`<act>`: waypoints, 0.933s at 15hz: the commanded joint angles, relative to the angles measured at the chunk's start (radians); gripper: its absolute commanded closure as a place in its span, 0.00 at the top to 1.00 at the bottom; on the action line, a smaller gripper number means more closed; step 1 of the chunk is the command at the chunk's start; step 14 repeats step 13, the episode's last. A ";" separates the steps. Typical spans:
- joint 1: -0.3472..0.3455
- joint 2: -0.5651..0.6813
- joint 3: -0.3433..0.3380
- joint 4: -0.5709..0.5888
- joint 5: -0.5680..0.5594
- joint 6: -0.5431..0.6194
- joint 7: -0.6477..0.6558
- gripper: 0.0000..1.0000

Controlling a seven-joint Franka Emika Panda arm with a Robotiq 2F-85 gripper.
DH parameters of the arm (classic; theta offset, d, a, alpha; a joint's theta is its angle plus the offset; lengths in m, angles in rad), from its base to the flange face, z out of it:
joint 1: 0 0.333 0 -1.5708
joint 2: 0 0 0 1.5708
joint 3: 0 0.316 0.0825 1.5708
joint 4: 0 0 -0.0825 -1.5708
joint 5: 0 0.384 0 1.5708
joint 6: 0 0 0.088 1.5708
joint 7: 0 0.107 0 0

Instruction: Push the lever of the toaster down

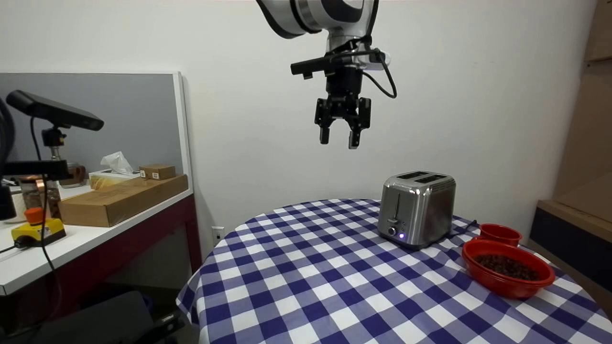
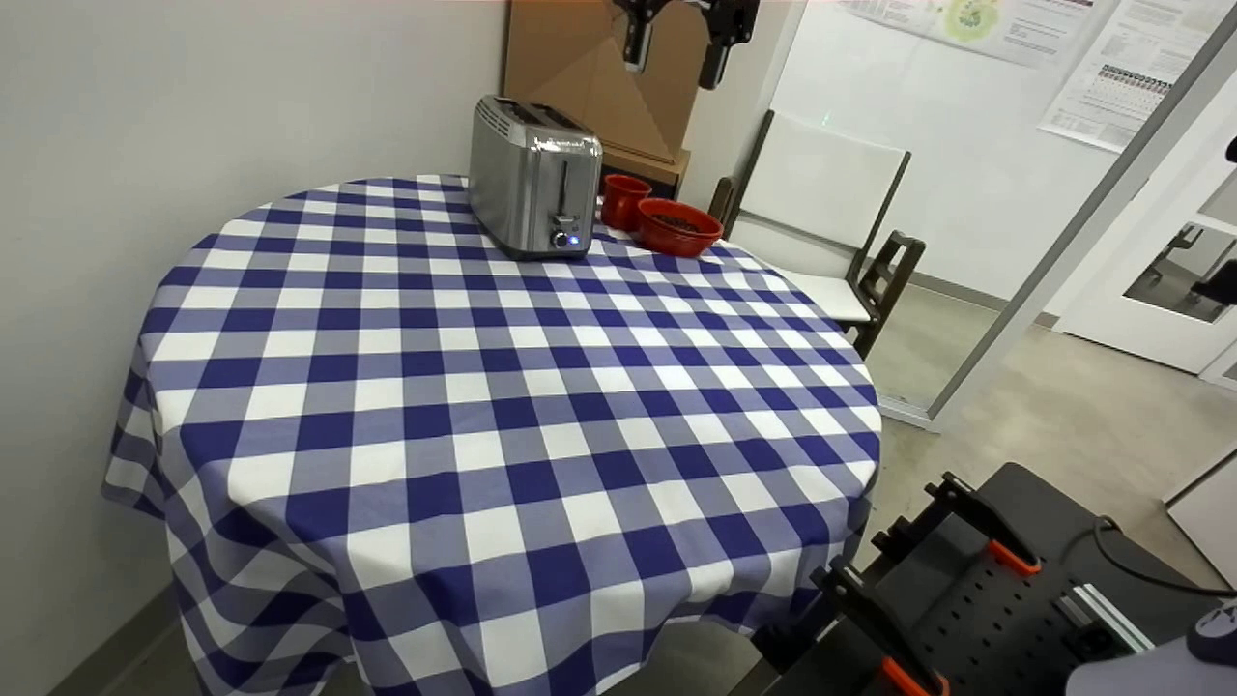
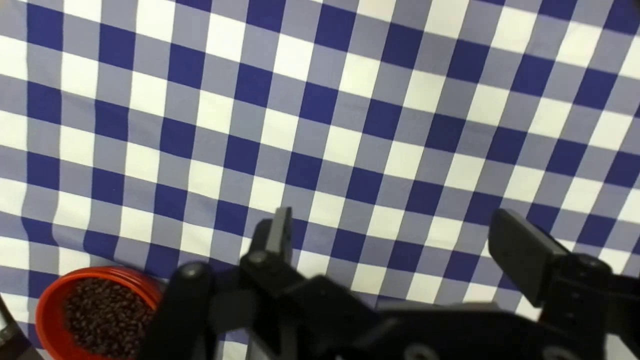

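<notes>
Blk two-finger claw (image 1: 339,138) released, spread wide, well above round blue/wht checked-cloth table (image 1: 296,272). Boxy silver metal toaster (image 1: 417,210) at table's far side, left of wide round red bowl (image 1: 506,287).

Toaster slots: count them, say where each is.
2, side by side in the top of the toaster: the left slot and the right slot, as seen in an exterior view. None seems hidden.

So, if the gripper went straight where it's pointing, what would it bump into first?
Probably the checkered tablecloth: the gripper points down, and the wrist view shows cloth ahead of it. The toaster looks off to one side, though depth is hard to judge.
</notes>
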 commanded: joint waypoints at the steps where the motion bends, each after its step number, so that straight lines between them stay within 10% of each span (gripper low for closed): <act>1: -0.019 -0.194 0.021 -0.206 -0.019 0.057 -0.136 1.00; 14: -0.050 -0.288 0.013 -0.280 -0.011 0.048 -0.165 1.00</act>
